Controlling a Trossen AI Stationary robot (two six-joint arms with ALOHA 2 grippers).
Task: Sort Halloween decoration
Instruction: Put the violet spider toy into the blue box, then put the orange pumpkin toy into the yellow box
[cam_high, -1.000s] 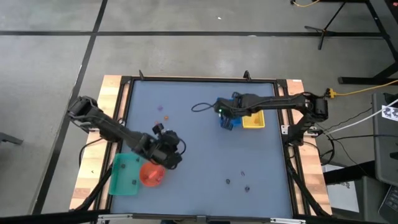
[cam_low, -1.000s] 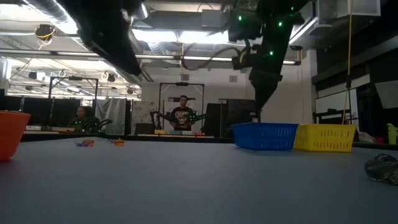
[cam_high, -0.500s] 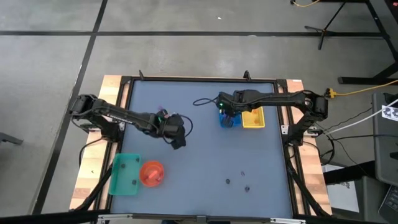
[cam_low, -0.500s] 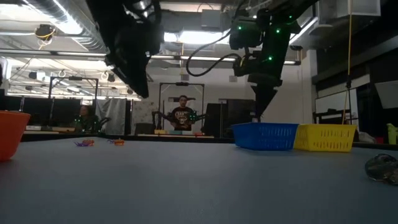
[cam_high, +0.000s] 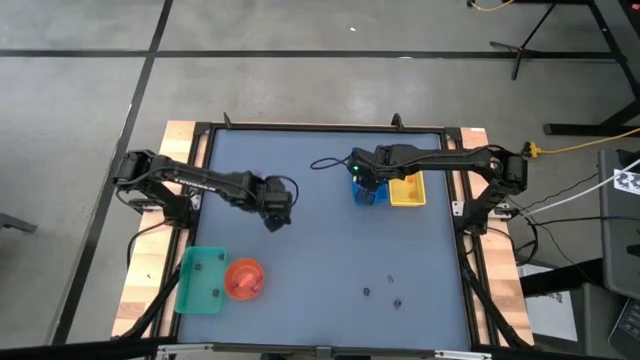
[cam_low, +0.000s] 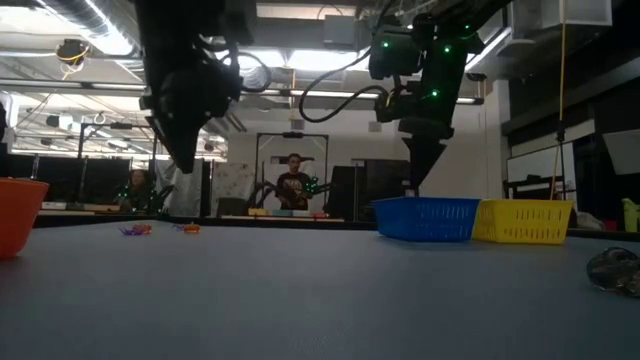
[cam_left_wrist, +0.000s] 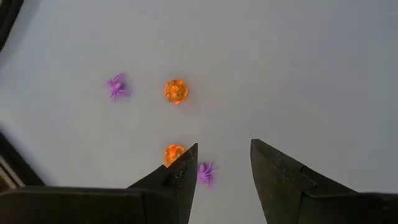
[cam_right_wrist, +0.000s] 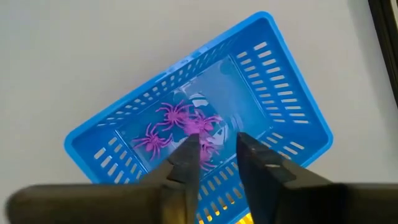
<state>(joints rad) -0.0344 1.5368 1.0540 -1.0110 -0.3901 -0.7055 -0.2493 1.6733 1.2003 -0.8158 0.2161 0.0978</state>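
Observation:
The Halloween decoration is tiny pieces on the grey table. In the left wrist view two orange pieces (cam_left_wrist: 176, 91) (cam_left_wrist: 173, 153) and two purple spiders (cam_left_wrist: 117, 86) (cam_left_wrist: 206, 173) lie ahead of my left gripper (cam_left_wrist: 224, 144). It hangs open above the table, just on the near side of them (cam_high: 272, 220). My right gripper (cam_right_wrist: 217, 137) hovers open over the blue tray (cam_right_wrist: 261, 74), which holds several purple spiders (cam_right_wrist: 177, 118). Dark pieces (cam_high: 366, 292) (cam_high: 397, 302) lie toward the table's near right.
A yellow tray (cam_high: 407, 190) stands against the blue tray's right side. A green tray (cam_high: 200, 280) and a round orange bowl (cam_high: 243, 278) sit at the near left. In the low view a dark piece (cam_low: 615, 270) lies at the right; people show in the room beyond.
My left gripper has swung up from over the orange bowl toward the table's far edge and now hangs near the orange and purple pieces. My right gripper has stayed over the blue tray.

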